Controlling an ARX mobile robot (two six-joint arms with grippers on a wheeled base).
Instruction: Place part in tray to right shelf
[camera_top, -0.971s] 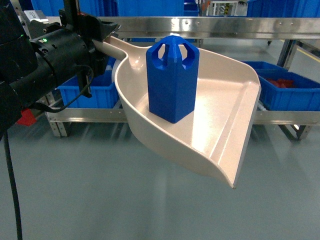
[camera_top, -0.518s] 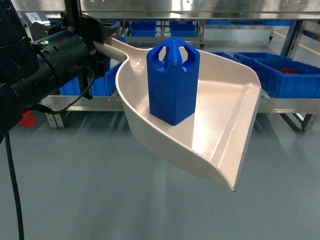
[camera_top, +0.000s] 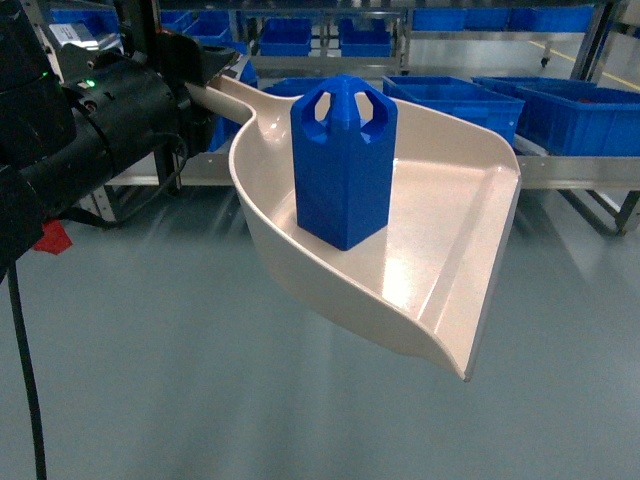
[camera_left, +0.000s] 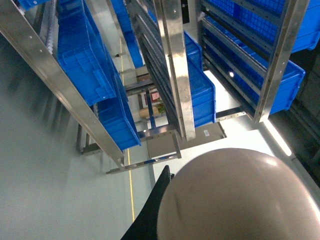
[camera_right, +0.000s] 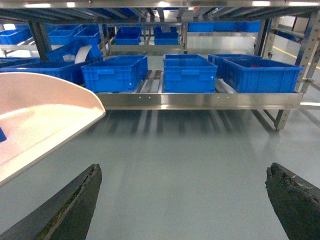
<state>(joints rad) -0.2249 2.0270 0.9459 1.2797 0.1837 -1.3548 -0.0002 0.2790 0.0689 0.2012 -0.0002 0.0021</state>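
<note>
Steel shelf rack (camera_top: 560, 172) runs across the back, blue crates (camera_top: 447, 98) sitting on it, grey floor (camera_top: 150, 380) below. Everything else is placed against the tray.

Beige tray (camera_top: 440, 250) hangs in the air above the floor, in front of the rack, wide lip pointing lower right, handle running up-left. Left arm (camera_top: 90, 130) sits at the tray's handle end; the left jaws (camera_top: 205, 85) wrap the handle, closed on it. In the left wrist view only the tray's rounded underside (camera_left: 235, 200) shows, with one dark finger (camera_left: 150, 215) beside it.

Blue part (camera_top: 344, 160) stands upright inside the tray, toward its back wall, resting on the tray floor, near the left jaws but not touching them.

Right jaws (camera_right: 187, 200) are spread wide with nothing between them, off the tray's lip side; the tray edge (camera_right: 60, 107) shows at left in the right wrist view. The part is well apart from them.
</note>
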